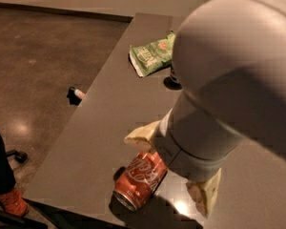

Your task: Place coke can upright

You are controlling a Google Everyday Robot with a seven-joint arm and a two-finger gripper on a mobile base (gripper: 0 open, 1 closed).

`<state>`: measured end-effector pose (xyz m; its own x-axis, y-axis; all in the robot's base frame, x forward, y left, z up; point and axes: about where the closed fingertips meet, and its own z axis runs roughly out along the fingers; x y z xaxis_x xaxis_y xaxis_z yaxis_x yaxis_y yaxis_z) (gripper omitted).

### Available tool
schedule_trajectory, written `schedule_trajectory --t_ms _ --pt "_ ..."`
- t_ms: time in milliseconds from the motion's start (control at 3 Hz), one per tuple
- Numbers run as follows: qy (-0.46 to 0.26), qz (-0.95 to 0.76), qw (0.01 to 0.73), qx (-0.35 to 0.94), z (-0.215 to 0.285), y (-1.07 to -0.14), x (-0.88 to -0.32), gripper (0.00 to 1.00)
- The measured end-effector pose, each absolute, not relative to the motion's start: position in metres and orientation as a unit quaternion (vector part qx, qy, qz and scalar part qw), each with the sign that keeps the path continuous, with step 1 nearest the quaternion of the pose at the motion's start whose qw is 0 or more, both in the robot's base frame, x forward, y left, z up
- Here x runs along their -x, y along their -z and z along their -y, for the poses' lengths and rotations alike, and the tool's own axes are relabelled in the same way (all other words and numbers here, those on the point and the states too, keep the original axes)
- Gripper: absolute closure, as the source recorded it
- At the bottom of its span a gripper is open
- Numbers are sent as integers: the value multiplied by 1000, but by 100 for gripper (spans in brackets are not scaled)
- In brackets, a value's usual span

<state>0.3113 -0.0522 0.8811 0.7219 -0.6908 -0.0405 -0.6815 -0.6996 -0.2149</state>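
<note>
The coke can [139, 180], orange-red with white script and a silver end, lies on its side near the front edge of the grey table [100, 128]. My gripper [174, 166] hangs right over the can's far end. Its two cream fingers are spread apart: one fingertip [139, 136] is left of and beyond the can, the other [206, 194] is to the can's right. The can lies between them, and I cannot tell whether either finger touches it. My large grey arm covers the right side of the view.
A green snack bag [152, 56] lies at the back of the table. The dark blue can is almost hidden behind my arm; only a sliver of its side and its shadow [171, 83] show. A small object [77, 93] lies on the floor to the left. The table's front edge is close to the can.
</note>
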Motion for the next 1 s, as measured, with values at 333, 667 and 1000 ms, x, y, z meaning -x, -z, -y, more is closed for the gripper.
schedule_trajectory --t_ms 333,667,1000 --pt "23 -347 85 934 34 -870 -298 0" --pt "22 -337 74 938 25 -865 -293 0" --pt "16 -329 64 942 15 -859 -290 0"
